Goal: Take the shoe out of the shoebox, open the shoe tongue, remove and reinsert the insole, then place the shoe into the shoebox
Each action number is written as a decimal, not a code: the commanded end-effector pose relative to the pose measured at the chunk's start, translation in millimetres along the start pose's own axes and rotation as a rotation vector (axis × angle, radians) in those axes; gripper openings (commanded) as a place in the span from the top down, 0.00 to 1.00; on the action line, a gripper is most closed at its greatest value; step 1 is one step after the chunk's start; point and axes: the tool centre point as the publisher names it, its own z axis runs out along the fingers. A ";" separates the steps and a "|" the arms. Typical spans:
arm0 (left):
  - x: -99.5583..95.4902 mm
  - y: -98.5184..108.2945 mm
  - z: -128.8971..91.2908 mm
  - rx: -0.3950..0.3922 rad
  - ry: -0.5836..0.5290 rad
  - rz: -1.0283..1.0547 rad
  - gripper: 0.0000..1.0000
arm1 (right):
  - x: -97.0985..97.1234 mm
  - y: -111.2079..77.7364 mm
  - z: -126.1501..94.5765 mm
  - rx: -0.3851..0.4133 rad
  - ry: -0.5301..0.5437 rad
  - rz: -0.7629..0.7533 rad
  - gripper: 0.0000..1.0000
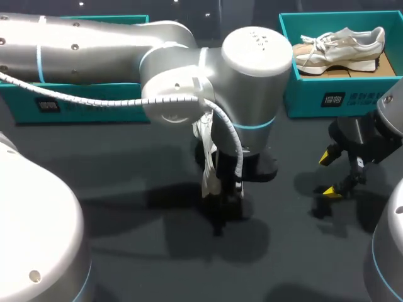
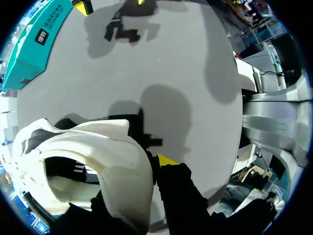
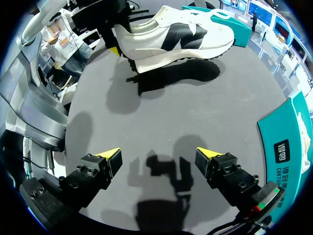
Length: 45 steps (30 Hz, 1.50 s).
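Left end effector (image 2: 149, 170) clamps shoe (image 2: 98, 147); right one (image 3: 157, 155) splayed.

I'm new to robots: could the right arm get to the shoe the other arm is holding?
Probably yes: its fingers stand open, and only table lies between them and the held shoe.

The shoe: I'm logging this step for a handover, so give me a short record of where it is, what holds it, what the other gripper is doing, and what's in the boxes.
shoe: white with a black mark, in the air above the table, sole down
held by: left gripper, shut on its heel end
right gripper: open, empty, apart from the shoe
right shoebox: teal, holds a beige shoe
left shoebox: teal, inside hidden by the left arm
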 end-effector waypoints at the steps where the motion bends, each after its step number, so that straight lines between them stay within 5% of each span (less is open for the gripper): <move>1: -19.4 43.2 -56.6 0.007 0.004 -0.004 1.00 | 1.0 -0.1 0.3 0.002 -0.002 0.000 0.00; 5: -43.2 68.0 -88.9 0.000 -0.012 0.015 1.00 | 1.0 -0.1 0.3 0.002 -0.002 0.000 0.00; 22: -43.2 68.0 -88.9 0.000 -0.012 0.015 1.00 | 1.0 -0.1 0.3 0.002 -0.002 0.000 0.00; 24: -49.9 74.7 -101.4 0.015 -0.037 0.038 1.00 | 1.0 -0.1 0.3 0.002 -0.002 0.000 0.00; 28: -80.7 107.8 -123.6 0.068 -0.018 0.036 1.00 | 1.0 -0.1 0.3 0.002 -0.002 0.000 0.00; 37: -155.6 201.9 -158.7 0.055 -0.040 0.025 1.00 | 1.0 -0.1 0.3 0.002 -0.002 0.000 0.00; 45: -220.3 289.8 -163.9 0.059 -0.016 -0.045 1.00 | 1.0 -0.1 0.3 0.002 -0.002 0.000 0.00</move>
